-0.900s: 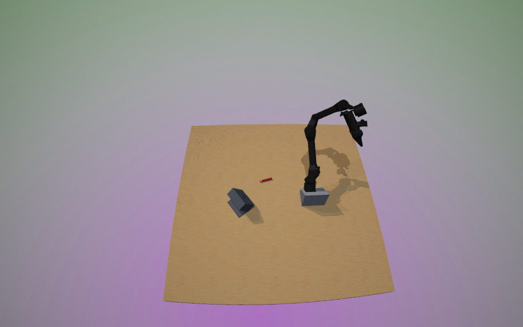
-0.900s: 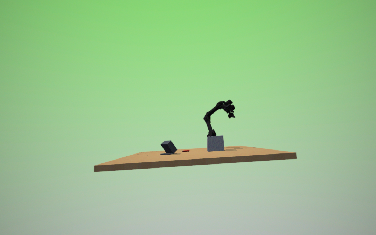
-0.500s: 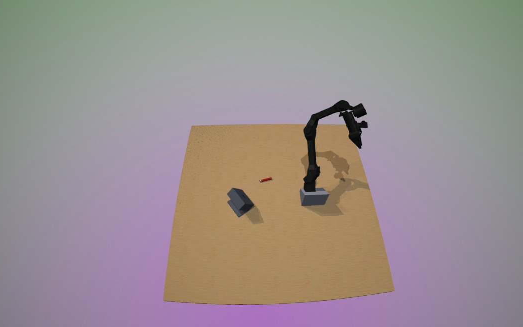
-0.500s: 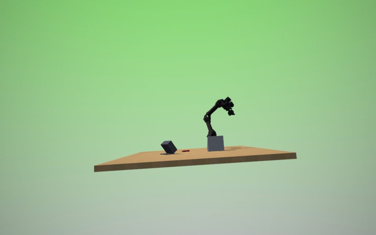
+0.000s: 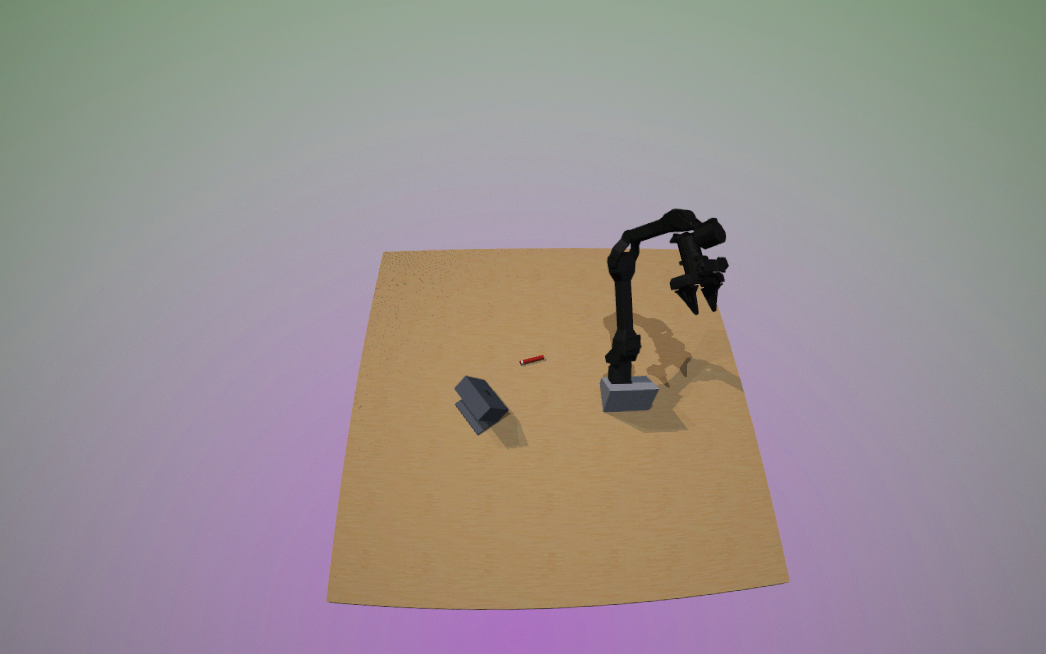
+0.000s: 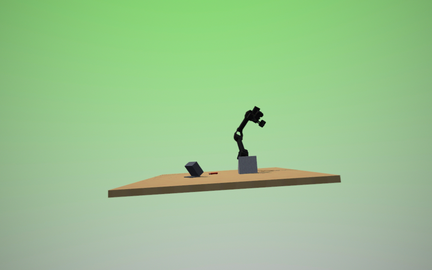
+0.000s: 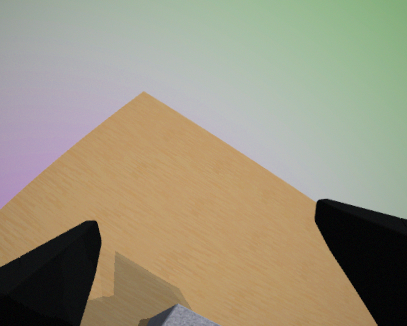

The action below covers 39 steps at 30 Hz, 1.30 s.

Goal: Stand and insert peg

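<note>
A red peg (image 5: 533, 359) (image 6: 213, 173) lies on its side on the table, its white-banded end toward the left in the top view. The dark grey sloped panel (image 5: 480, 396) (image 6: 193, 169) stands to the left of the peg. A small dark spot, the hole, shows in its upper face in the top view. My gripper (image 5: 704, 311) (image 7: 211, 222) is wide open and empty, its fingers pointing down, high up on the far side of the arm's base from the peg. The peg and the panel are not in the wrist view.
The wooden table (image 5: 543, 519) (image 6: 164, 184) (image 7: 211, 190) carries the grey base block (image 5: 629, 398) (image 6: 247, 164) of the arm, to the right of the peg. A corner and two edges of the table show in the wrist view.
</note>
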Each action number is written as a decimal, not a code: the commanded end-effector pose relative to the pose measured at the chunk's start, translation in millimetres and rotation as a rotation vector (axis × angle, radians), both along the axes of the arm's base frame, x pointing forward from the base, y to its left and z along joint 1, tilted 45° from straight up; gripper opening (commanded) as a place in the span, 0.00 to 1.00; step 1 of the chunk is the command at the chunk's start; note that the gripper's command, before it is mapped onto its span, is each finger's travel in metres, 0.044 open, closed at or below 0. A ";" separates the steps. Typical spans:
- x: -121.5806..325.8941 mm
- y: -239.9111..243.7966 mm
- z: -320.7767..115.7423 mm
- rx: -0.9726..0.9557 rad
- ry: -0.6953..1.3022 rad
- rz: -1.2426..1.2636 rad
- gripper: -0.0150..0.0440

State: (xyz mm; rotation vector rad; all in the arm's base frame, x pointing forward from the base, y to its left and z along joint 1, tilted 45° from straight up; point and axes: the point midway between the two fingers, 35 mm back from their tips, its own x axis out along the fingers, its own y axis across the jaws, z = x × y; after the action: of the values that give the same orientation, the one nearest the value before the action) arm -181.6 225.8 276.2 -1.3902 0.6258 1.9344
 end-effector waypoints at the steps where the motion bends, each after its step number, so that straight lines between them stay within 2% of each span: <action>1: 26.9 16.1 -13.3 -0.006 -0.047 -0.119 1.00; 12: 118.1 60.4 -36.1 -0.006 -0.155 -0.438 1.00; 20: 191.2 68.0 -54.4 -0.049 -0.216 -0.664 1.00; 30: 280.2 53.9 -77.2 -0.113 -0.317 -0.941 1.00; 39: 362.5 8.6 -97.3 -0.203 -0.429 -1.212 1.00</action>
State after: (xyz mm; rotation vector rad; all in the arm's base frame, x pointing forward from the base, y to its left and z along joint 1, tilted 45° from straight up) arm 151.1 256.1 188.5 -1.0724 1.0644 0.7391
